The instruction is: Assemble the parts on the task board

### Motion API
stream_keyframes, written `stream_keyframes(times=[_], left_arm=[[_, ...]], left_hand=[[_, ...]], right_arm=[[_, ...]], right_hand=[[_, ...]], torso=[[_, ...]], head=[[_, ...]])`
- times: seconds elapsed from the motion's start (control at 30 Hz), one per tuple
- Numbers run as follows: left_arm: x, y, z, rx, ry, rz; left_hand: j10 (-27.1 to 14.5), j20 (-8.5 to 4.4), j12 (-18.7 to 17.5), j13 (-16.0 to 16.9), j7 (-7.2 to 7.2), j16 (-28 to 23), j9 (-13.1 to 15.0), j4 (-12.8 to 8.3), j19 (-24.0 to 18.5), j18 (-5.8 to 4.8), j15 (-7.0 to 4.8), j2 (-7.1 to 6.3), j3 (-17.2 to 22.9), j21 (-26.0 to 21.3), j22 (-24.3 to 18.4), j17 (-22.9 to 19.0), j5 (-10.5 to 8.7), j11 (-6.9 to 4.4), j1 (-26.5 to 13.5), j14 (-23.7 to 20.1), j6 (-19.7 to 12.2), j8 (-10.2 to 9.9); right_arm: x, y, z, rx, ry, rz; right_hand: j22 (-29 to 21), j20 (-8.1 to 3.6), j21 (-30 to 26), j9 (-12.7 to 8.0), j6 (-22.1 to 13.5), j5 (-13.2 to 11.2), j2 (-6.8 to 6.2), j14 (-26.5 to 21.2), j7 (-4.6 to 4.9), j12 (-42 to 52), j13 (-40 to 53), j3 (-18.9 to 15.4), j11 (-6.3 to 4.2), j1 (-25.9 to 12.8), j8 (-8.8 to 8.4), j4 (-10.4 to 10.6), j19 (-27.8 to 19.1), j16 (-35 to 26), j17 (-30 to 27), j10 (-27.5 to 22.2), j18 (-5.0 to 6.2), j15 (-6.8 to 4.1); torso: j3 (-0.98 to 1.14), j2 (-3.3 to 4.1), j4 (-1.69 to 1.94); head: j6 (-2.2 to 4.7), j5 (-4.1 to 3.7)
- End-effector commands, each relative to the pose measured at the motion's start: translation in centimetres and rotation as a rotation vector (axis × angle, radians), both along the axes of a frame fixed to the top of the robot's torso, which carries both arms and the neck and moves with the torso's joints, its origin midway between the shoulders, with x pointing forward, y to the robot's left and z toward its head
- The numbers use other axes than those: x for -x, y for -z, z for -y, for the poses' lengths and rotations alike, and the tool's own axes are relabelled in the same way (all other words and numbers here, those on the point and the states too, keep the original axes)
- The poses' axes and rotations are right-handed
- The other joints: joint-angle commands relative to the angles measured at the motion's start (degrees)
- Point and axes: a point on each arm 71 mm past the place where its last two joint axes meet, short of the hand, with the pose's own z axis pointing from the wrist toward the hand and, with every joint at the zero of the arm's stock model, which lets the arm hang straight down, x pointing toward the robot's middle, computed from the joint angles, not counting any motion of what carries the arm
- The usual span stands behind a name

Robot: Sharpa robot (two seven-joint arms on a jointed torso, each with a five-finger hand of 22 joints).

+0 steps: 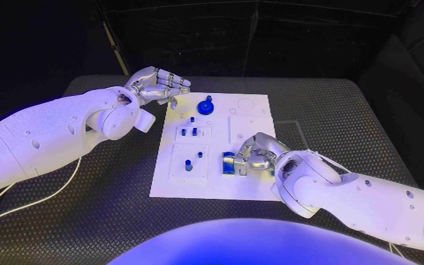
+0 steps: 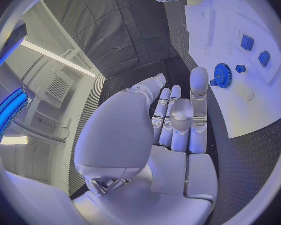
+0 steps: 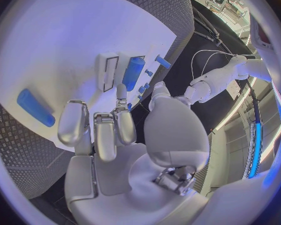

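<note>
Both hands hovering at the task board, neither one holding a part.

The right hand (image 1: pixel 252 153) is curling its fingers, holding nothing, over the board's lower right, just beside a blue block (image 1: pixel 229 164). The left hand (image 1: pixel 157 85) is hanging at the upper left corner of the task board (image 1: pixel 252 103), fingers loosely curled and empty, near a blue gear (image 1: pixel 206 105). Small blue pegs (image 1: pixel 193 131) are standing mid-board.
</note>
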Motion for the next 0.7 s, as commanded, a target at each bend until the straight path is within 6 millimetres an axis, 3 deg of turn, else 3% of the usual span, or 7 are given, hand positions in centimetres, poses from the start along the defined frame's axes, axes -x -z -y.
stream_keyframes(times=[0.03, 0.2, 0.43, 0.7], left_arm=[[0.0, -0.1, 0.1, 0.006, 0.007, -0.002], [0.0, -0.1, 0.1, 0.007, 0.007, -0.001], [0.0, -0.1, -0.1, 0.005, 0.002, 0.002], [0.0, -0.1, -0.1, 0.005, 0.001, 0.002]], left_hand=[[-0.41, 0.0, 0.26, -0.03, 0.29, 0.03, -0.05, -0.15, -0.3, 0.88, 0.14, 0.16, -0.05, -0.27, -0.05, -0.07, 0.01, 0.14, -0.59, -0.36, -0.18, 0.35], [-0.41, 0.0, 0.26, -0.03, 0.29, 0.03, -0.05, -0.15, -0.3, 0.88, 0.14, 0.16, -0.05, -0.27, -0.05, -0.07, 0.01, 0.14, -0.59, -0.36, -0.18, 0.35], [-0.41, 0.0, 0.26, -0.03, 0.29, 0.03, -0.05, -0.15, -0.3, 0.88, 0.14, 0.16, -0.05, -0.27, -0.05, -0.07, 0.01, 0.14, -0.59, -0.36, -0.18, 0.35], [-0.48, 0.01, 0.31, -0.02, 0.3, 0.04, -0.05, -0.17, -0.26, 0.86, 0.15, 0.18, -0.06, -0.18, 0.01, -0.06, 0.01, 0.15, -0.61, -0.37, -0.21, 0.36]], right_arm=[[0.1, -0.5, -0.1, -0.009, -0.011, 0.034], [0.3, -1.0, 0.3, -0.028, -0.022, 0.071], [0.6, -2.0, 2.9, -0.064, -0.016, 0.138], [0.9, -2.3, 7.0, 0.037, -0.002, 0.151]], right_hand=[[0.14, 0.13, -0.27, 0.13, -0.5, 0.84, 0.6, 4.87, -0.06, -0.13, 2.19, 0.52, 0.06, 2.42, 0.23, -0.02, -0.23, -0.17, 9.27, -0.2, -0.58, -0.08], [0.01, 0.11, -0.39, 0.24, -0.77, 2.55, 1.83, 4.86, -0.01, -0.22, 2.3, 0.88, 0.09, 6.21, 0.3, -0.45, -0.32, -0.2, 9.23, -0.19, -0.55, -0.08], [-1.3, 0.65, -1.18, -0.6, -3.31, 7.86, 3.24, 4.68, 1.12, -2.41, 0.49, 0.45, 1.01, 9.86, -1.83, -0.88, -1.17, -0.58, 8.37, -1.5, -0.31, 0.63], [-1.75, 1.02, -1.5, -1.25, -3.63, 9.12, 3.64, 4.57, 1.55, -3.91, -0.78, -0.25, 1.39, 10.95, -3.29, -0.92, -1.47, -0.8, 7.89, -2.25, -0.2, 0.99]], torso=[[0.01, -0.03, -0.02], [0.07, 0.0, 0.05], [0.03, -0.14, -0.17], [-0.04, -0.11, -0.21]], head=[[0.0, -0.04], [0.0, -0.23], [0.0, -0.65], [0.0, -1.81]])
